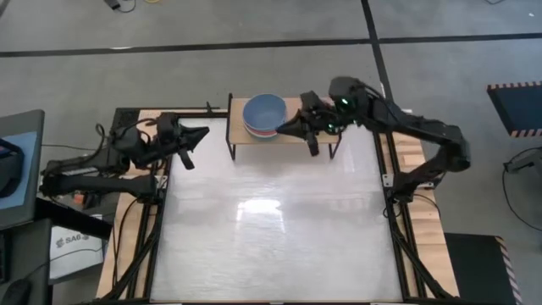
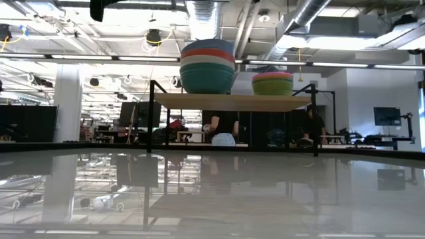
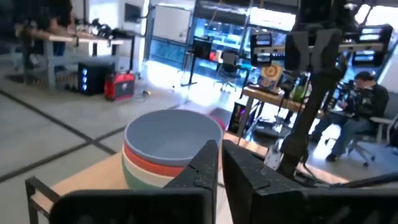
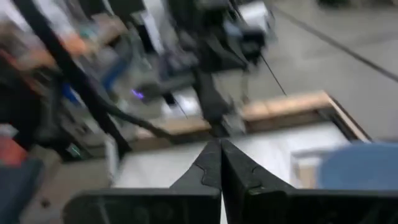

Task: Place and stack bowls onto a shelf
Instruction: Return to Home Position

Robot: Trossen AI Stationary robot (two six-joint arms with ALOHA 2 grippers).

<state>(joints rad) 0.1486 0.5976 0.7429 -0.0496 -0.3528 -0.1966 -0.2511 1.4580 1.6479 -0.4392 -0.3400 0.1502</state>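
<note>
A stack of larger bowls (image 1: 264, 113) stands on the light-wood shelf (image 1: 254, 141), light blue on top. The low view shows red, white and dark green under it (image 2: 207, 66). A smaller stack (image 2: 272, 83) with lime green showing stands to its right on the shelf board (image 2: 232, 101); my right arm hides it in the high view. My right gripper (image 1: 285, 129) is shut, above the shelf just right of the large stack. My left gripper (image 1: 201, 134) is shut, off the shelf's left end, pointing at the stack (image 3: 171, 140).
The shelf stands at the far edge of the white tabletop (image 1: 271, 220), on thin black legs (image 2: 151, 119). My right arm (image 3: 311, 81) reaches over the shelf's right half. People and desks show in the room beyond the table.
</note>
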